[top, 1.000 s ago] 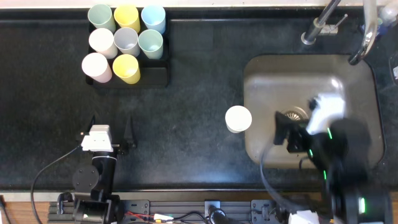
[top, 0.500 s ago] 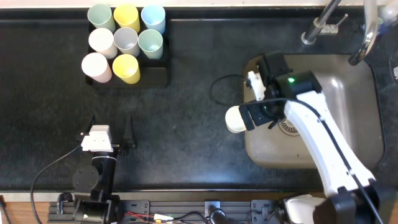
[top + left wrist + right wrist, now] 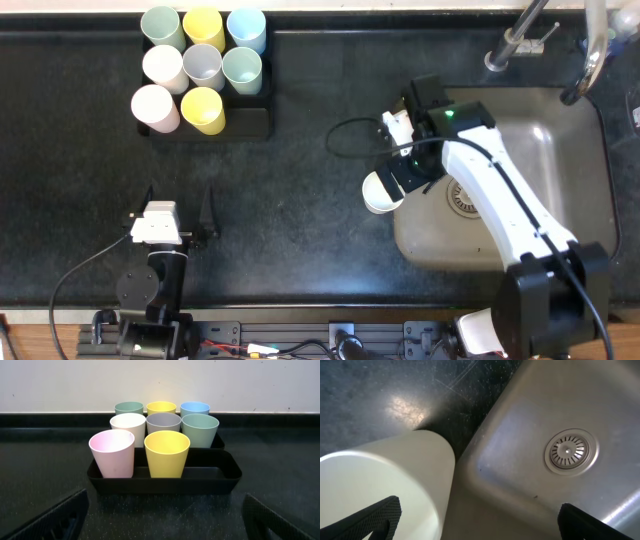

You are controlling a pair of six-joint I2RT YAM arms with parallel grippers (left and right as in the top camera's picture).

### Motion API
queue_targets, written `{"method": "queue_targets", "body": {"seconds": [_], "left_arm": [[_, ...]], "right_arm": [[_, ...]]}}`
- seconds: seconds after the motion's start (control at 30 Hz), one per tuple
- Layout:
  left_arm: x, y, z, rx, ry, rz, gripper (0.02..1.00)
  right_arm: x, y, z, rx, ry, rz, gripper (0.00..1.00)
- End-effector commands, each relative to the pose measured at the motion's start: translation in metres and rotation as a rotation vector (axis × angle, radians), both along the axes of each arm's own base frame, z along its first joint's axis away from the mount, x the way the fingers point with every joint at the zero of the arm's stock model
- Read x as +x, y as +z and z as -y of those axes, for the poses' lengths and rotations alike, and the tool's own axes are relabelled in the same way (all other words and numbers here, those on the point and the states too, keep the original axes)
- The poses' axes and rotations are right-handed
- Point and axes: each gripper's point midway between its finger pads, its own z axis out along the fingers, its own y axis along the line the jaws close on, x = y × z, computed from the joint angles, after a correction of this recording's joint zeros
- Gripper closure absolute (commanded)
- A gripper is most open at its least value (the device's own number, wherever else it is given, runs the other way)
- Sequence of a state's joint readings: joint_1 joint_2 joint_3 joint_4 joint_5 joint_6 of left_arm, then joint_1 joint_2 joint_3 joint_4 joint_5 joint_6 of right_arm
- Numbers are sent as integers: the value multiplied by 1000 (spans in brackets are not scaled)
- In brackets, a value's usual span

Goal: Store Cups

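The dark, speckled desk (image 3: 300, 230) runs the full width of the scene. At its far left sits a black tray (image 3: 250, 122) filled with upright cups (image 3: 203, 66). A steel sink (image 3: 560, 130) is set into the desk's right side, with a faucet (image 3: 510, 40) at its far edge. A white cup (image 3: 375, 197) stands on the desk just beside the sink's left rim.

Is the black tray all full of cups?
No, the black tray has a bare spot beside the front yellow cup.

Left claw (image 3: 180, 208) low near own base, fingers spread. Right arm stretched forward, right claw (image 3: 398, 183) fingers spread.
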State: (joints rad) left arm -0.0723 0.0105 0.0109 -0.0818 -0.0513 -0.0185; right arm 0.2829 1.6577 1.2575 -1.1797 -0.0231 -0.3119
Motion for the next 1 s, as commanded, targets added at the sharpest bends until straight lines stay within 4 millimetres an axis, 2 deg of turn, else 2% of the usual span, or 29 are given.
{"method": "queue_targets", "body": {"seconds": [0.03, 0.07, 0.1, 0.23, 0.4, 0.5, 0.57, 0.63, 0.7, 0.73, 0.83, 0.9, 1.0], "left_arm": [[0, 1, 2, 17, -11, 6, 20], [0, 1, 2, 17, -11, 6, 20], [0, 1, 2, 17, -11, 6, 20], [0, 1, 2, 17, -11, 6, 20], [0, 1, 2, 17, -11, 6, 20], [0, 1, 2, 17, -11, 6, 20], [0, 1, 2, 17, -11, 6, 20], [0, 1, 2, 17, -11, 6, 20], [0, 1, 2, 17, -11, 6, 20], [0, 1, 2, 17, -11, 6, 20], [0, 1, 2, 17, -11, 6, 20], [0, 1, 2, 17, -11, 6, 20], [0, 1, 2, 17, -11, 6, 20]], "right_arm": [[8, -2, -5, 16, 10, -3, 77], [8, -3, -6, 21, 12, -7, 211], [7, -3, -7, 30, 14, -12, 958], [2, -2, -17, 82, 17, -36, 958], [-15, 2, -39, 155, 54, -94, 958], [-13, 13, -42, 133, 77, -64, 958], [-4, 31, -43, 106, 63, -16, 958], [15, 65, -49, 89, 42, 74, 958], [36, 105, -65, 126, 51, 189, 958], [49, 131, -80, 163, 66, 263, 958], [78, 183, -120, 235, 126, 399, 958], [93, 201, -151, 267, 169, 444, 958], [114, 208, -196, 288, 227, 496, 958]]}}
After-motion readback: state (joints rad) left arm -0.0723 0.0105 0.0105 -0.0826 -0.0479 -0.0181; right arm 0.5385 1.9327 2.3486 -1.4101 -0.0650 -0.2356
